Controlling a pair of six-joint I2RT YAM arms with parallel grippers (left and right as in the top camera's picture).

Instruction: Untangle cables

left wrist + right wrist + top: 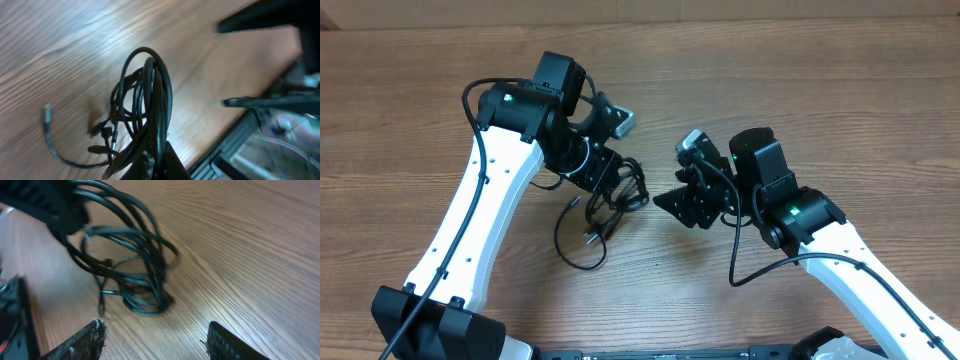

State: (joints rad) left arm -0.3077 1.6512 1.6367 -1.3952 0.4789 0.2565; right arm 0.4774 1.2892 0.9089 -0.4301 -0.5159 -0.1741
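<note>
Clamping gripper: left gripper (pixel 608 178), fully closed on the cables (pixel 628 192), the bunched loops pinched between its fingers.
Right gripper (pixel 157 342): jaws wide apart, nothing in them, just beside the bunch.
Cables' place: mid desk (pixel 820 80), between both grippers; one loose loop hangs above the wood.

This is a robotics lab bench: a plain wood-grain desk (pixel 880 90) carries two white-and-black robot arms, the left arm (pixel 470 220) and the right arm (pixel 865 265), with a black base (pixel 440 325) at the desk's near edge. Small green status lights (pixel 793 211) glow on the arms, a thick black wire (pixel 731 250) loops off the right one, and the left wrist view shows a metal frame rail (pixel 225 145) running beside the desk's edge. A bunch of thin black cables (pixel 610 205) near the desk's middle is the test piece.
</note>
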